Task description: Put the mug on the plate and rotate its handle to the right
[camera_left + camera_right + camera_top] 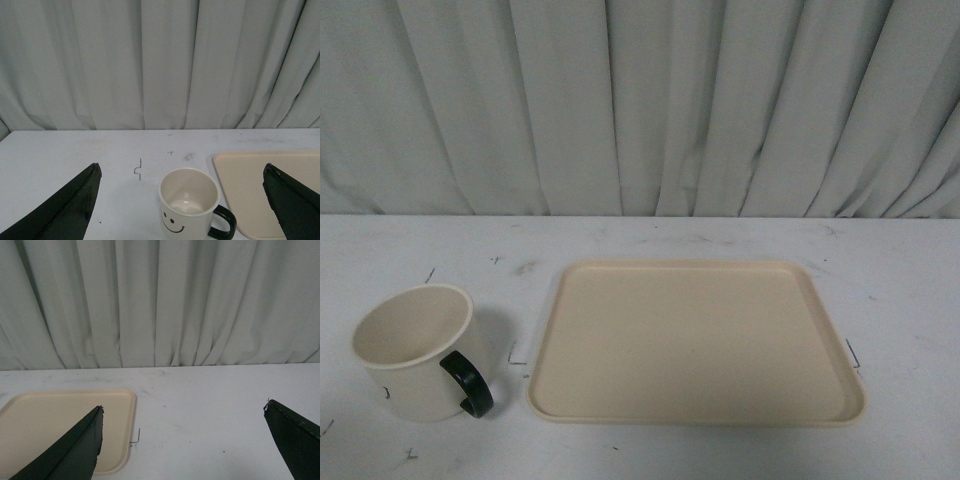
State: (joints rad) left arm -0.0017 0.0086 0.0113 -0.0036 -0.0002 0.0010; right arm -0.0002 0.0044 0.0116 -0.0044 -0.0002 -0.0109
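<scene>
**Mug waits off the plate as both grippers stand open**

The task looks unstarted. One cream mug point(412, 352) stands upright on the white table point(720, 240), near the left edge of the one beige plate point(690, 340) but apart from it. Its single black handle point(468, 385) points towards the robot and partly right. The plate holds nothing. In the wrist views the left gripper point(181, 167) has its jaws spread wide and grips nothing, and the mug sits ahead between them, untouched. The right gripper point(183, 407) is equally wide apart and empty, facing the bare table right of the plate. The lift, the placing and probably a final turn of the handle all remain to be done. A grey curtain point(640, 100) closes the background.
</scene>
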